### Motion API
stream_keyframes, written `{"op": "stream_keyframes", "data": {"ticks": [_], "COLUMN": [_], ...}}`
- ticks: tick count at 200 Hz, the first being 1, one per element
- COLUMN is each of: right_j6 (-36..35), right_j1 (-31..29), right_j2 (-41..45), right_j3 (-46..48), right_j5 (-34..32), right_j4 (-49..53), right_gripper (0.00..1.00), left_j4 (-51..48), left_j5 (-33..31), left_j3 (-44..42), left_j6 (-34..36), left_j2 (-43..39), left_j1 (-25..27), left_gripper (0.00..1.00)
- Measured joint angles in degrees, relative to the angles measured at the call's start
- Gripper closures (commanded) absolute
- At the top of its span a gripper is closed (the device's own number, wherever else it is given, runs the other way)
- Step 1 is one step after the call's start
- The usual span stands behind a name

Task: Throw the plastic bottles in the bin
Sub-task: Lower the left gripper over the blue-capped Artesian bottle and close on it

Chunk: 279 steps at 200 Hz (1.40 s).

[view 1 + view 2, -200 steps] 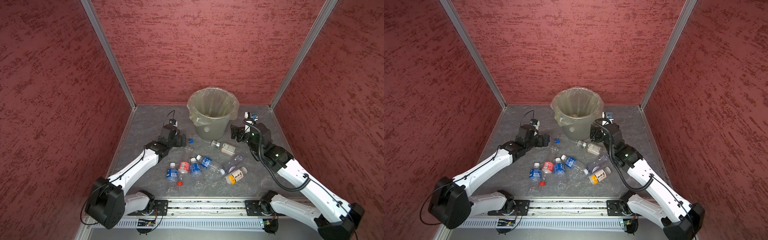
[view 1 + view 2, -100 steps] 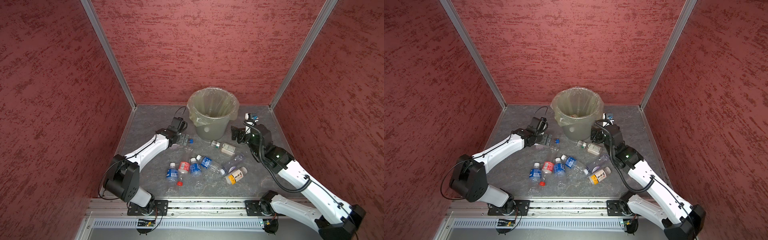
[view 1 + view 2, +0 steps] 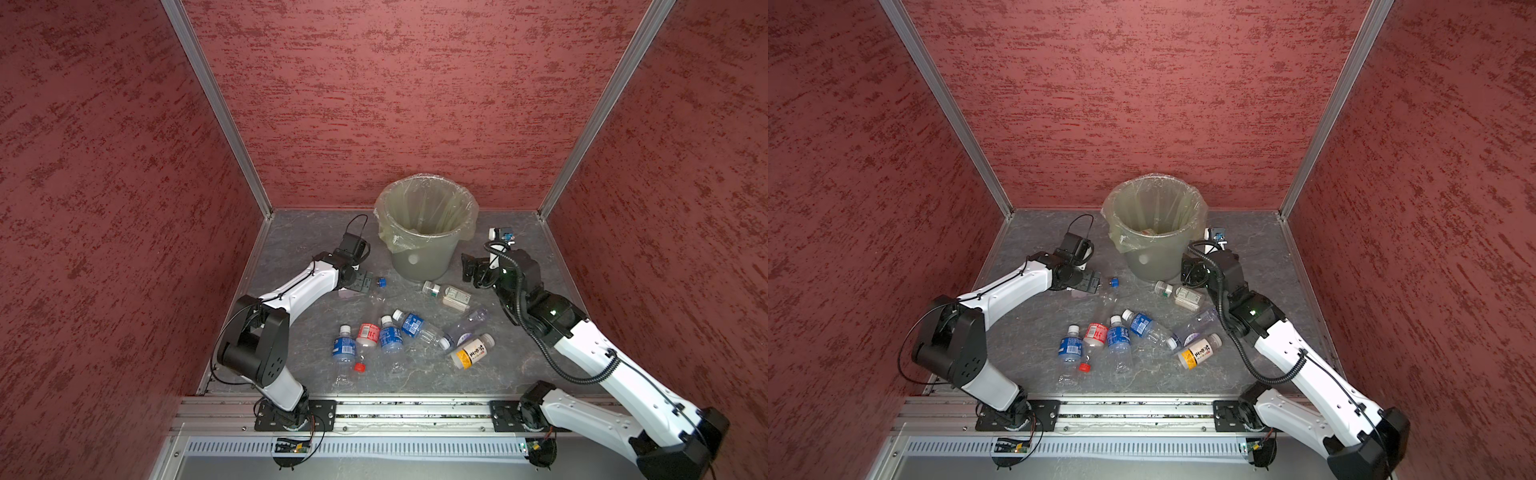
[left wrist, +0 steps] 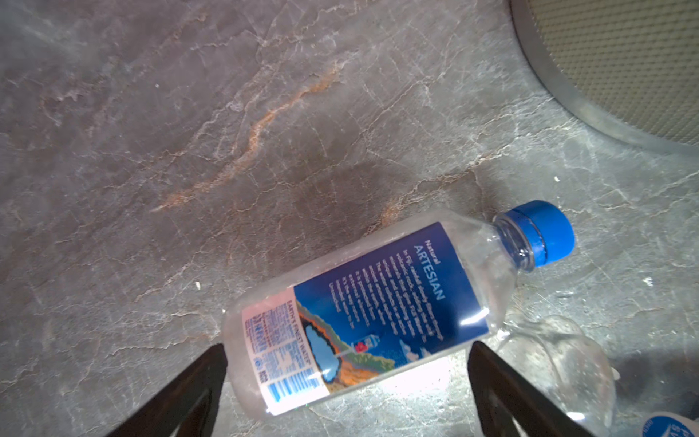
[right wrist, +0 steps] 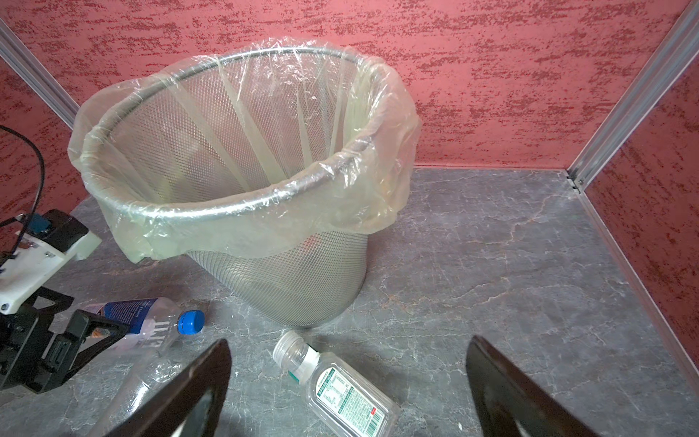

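Left gripper (image 4: 346, 350) hangs low over the grey stone-pattern table (image 4: 189, 151), jaws spread wide, nothing between them yet. Right gripper (image 5: 348, 346) is also spread wide and empty, raised beside the bin (image 3: 419, 262) and looking at it. The target appears to be the blue-capped bottle (image 4: 370, 314). It lies on its side on the table, left of the bin's foot and near it, apart from the main cluster of bottles (image 3: 390, 336) nearer the rail. Its long axis lies flat on the surface, cap end toward the bin, base end under the left gripper. In the left wrist view the axis runs diagonally and sits closer to the line joining the two fingers than square across it. My read is that a wrist turn is wanted before closing, so the pads meet the flat sides and not the ends. Handling judgement: it looks empty, so very light. The walls are thin and clear and will give under a squeeze, and the label film is glossy and likely slick. The best hold is mid-body on the blue label, clear of the tapering shoulder and the cap. A crumpled clear bottle (image 4: 556, 355) lies just beside its shoulder and could get nudged. A green-labelled bottle (image 5: 340, 393) lies on its side below the right gripper, neck toward the bin.
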State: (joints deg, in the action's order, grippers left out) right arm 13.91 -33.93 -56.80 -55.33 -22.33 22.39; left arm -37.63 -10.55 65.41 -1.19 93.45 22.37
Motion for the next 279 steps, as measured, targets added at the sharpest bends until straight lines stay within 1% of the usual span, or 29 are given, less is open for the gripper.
{"op": "stream_keyframes", "data": {"ticks": [62, 124, 168, 206, 243, 279], "right_j6": [0.0, 0.0, 0.0, 0.02, 0.04, 0.35], "right_j1": [0.02, 0.02, 0.02, 0.02, 0.02, 0.02], "right_j2": [-0.35, -0.76, -0.76, -0.76, -0.96, -0.96], "right_j3": [0.0, 0.0, 0.02, 0.26, 0.39, 0.59], "right_j5": [-0.04, -0.22, -0.22, -0.17, -0.15, -0.11], "right_j4": [-0.04, -0.07, -0.09, -0.09, -0.11, -0.02], "right_gripper": [0.03, 0.03, 0.04, 0.07, 0.1, 0.15], "left_j4": [0.46, 0.11, -0.59, -1.09, -1.14, -1.16], "left_j5": [2.99, 3.21, 3.15, 2.82, 2.58, 2.73], "left_j3": [0.66, 0.72, 1.25, 1.25, 1.62, 2.23], "left_j6": [0.63, 0.61, 0.37, -0.48, -0.96, -1.38], "left_j2": [3.1, 4.17, 6.03, 6.43, 6.78, 7.5], "left_j1": [-0.9, -1.29, -1.6, -1.88, -2.45, -3.15], "left_gripper": [0.0, 0.0, 0.04, 0.1, 0.13, 0.18]}}
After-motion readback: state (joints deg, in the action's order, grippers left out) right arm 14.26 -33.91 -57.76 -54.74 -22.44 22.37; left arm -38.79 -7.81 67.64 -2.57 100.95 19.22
